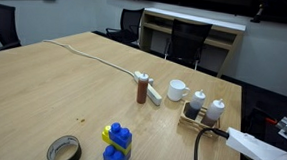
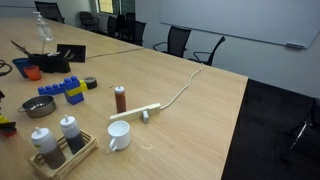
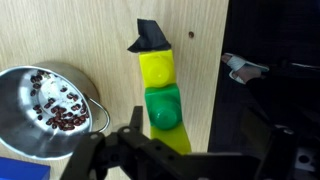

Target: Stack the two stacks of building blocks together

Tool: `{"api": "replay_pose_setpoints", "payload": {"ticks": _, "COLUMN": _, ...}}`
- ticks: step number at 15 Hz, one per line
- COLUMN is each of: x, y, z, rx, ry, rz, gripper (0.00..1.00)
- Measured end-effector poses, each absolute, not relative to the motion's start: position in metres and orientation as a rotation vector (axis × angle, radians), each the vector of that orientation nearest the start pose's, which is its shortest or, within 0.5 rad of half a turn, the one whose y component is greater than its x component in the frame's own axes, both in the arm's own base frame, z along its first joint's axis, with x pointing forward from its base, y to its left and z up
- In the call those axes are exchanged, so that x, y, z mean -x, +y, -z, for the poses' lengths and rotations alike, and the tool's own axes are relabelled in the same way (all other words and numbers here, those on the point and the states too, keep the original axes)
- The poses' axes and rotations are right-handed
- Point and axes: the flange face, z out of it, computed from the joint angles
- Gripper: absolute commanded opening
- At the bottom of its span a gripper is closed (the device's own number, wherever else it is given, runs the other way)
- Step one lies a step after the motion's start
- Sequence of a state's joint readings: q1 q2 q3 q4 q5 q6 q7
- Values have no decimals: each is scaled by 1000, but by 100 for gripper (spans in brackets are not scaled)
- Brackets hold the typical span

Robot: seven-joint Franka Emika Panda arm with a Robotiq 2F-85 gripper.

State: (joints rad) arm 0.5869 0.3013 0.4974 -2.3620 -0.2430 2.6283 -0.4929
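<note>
The yellow-and-green studded plastic brick stack lies just beside the steel bowl of dark beans. The blue-and-yellow brick stack stands near the same bowl. The black claw hovers over the first stack, spread and empty, probably lining up a grasp.

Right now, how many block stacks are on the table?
2. A blue and yellow stack beside the metal bowl; a yellow and green stack in the wrist view.

stack: blue-yellow stack | near: tape roll (apart) | beyond: shaker bottle upright
</note>
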Motion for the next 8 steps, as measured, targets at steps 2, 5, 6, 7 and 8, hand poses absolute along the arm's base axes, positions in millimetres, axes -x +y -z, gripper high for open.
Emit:
{"api": "replay_pose_setpoints", "payload": {"ticks": 2, "x": -227, "y": 458, "z": -216, "rx": -2006, "ry": 2451, "rz": -11, "gripper": 100}}
{"api": "replay_pose_setpoints", "payload": {"ticks": 5, "x": -228, "y": 457, "z": -215, "rx": -2009, "ry": 2450, "rz": -5, "gripper": 100}}
{"api": "replay_pose_setpoints", "payload": {"ticks": 6, "x": -229, "y": 456, "z": -214, "rx": -2012, "ry": 2448, "rz": -4, "gripper": 100}}
{"api": "replay_pose_setpoints", "payload": {"ticks": 7, "x": -230, "y": 456, "z": -214, "rx": -2015, "ry": 2445, "rz": -4, "gripper": 100}}
{"api": "replay_pose_setpoints", "payload": {"ticks": 8, "x": -231, "y": 455, "z": -214, "rx": -2018, "ry": 2443, "rz": -5, "gripper": 100}}
